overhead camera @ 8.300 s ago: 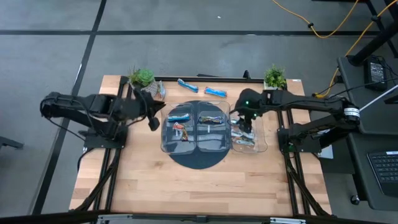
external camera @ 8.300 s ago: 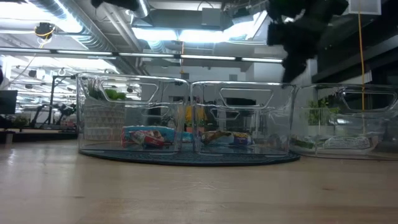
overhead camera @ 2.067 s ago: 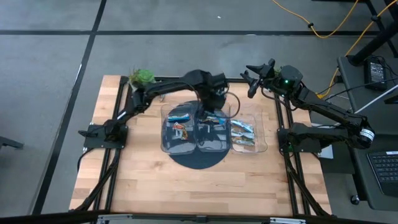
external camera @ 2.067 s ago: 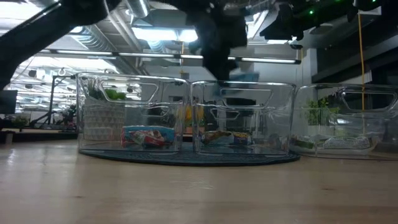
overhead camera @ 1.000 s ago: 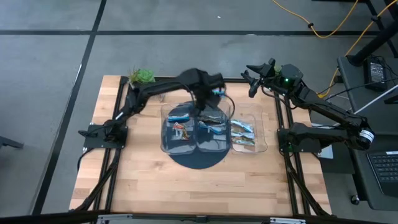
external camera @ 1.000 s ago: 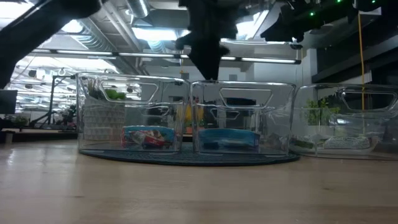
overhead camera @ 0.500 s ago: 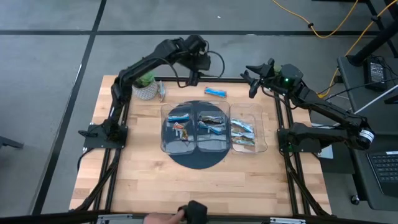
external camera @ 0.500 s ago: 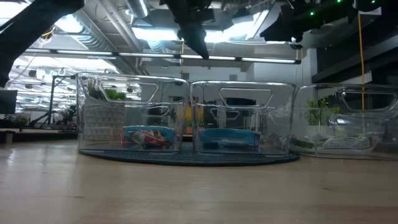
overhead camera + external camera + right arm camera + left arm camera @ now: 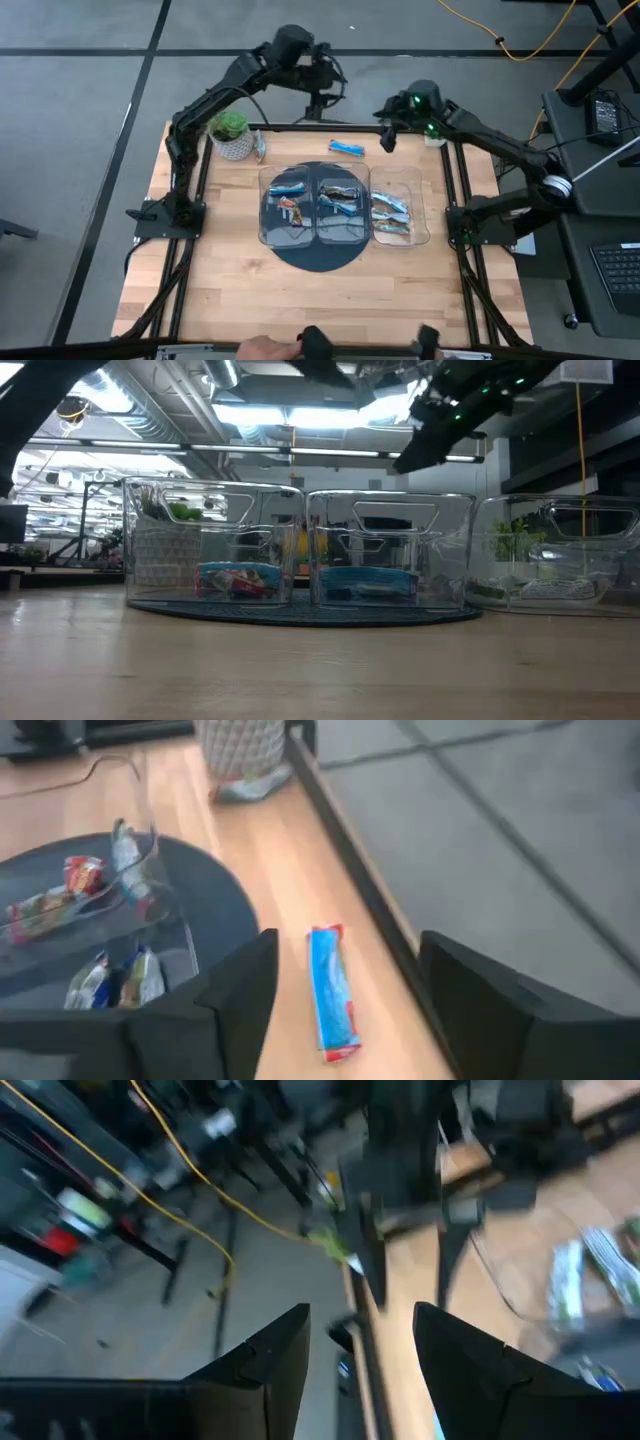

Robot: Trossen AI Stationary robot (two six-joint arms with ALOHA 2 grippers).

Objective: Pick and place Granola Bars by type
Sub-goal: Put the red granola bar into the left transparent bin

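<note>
A bright blue granola bar (image 9: 346, 148) lies loose on the wooden table (image 9: 230, 290), just behind the clear trays (image 9: 318, 222) that hold the other bars (image 9: 389, 212). Above and beside it hangs the right gripper (image 9: 383, 128), jaws wide and empty. The left gripper (image 9: 322, 92) hovers beyond the table's far edge, its jaws parted, holding nothing.

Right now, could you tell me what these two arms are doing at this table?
They are sorting granola bars into clear trays. One bright blue bar lies loose near the table's far edge. The right gripper hangs open above it, the bar showing between its fingers in the right wrist view. The left gripper is raised beyond the far edge, open and holding nothing. Other bars already lie in the trays.
</note>
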